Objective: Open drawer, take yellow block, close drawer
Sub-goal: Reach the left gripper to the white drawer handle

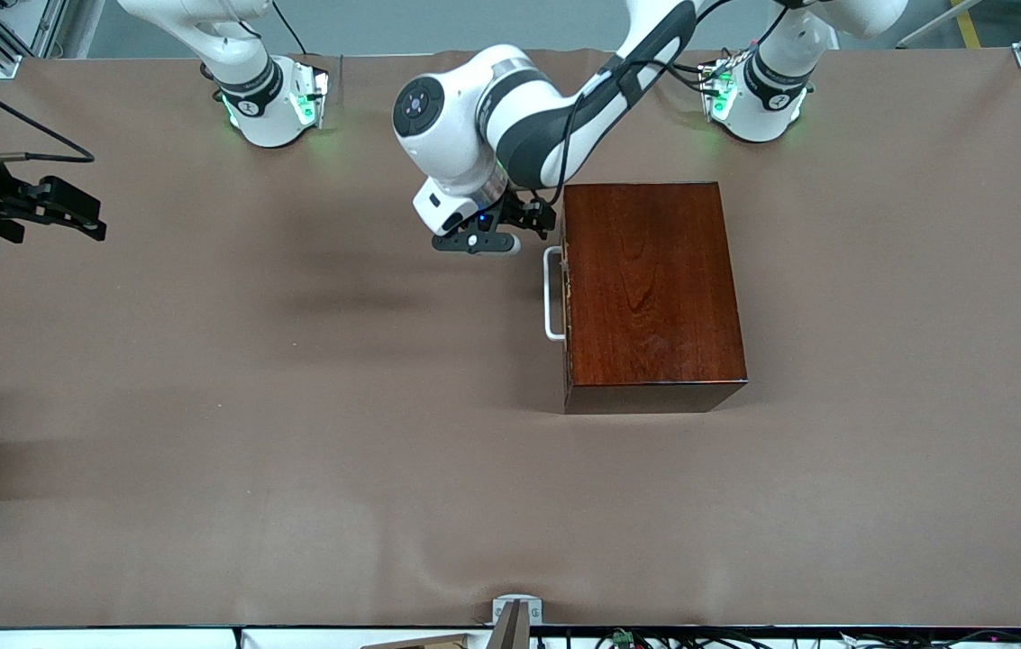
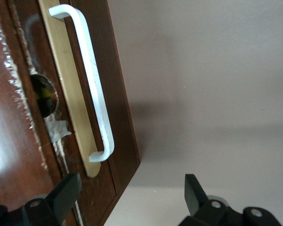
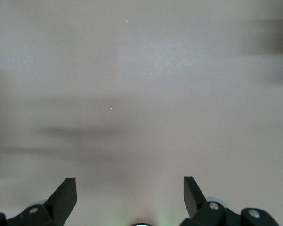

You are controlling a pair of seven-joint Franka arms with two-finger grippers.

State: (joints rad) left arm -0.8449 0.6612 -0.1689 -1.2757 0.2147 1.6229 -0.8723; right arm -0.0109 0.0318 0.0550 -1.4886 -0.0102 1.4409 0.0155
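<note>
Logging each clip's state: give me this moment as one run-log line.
drawer: shut, handle untouched | left gripper: open, by the box corner above the handle | right gripper: open, waiting at table edge | yellow block: not visible

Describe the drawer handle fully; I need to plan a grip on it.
The handle is a white U-shaped bar, smooth and plastic-looking, fixed at both ends to a pale wood strip on the dark front of the box. The drawer looks shut. Nothing touches the handle; the left gripper hangs beside one of its ends, jaws open.
</note>
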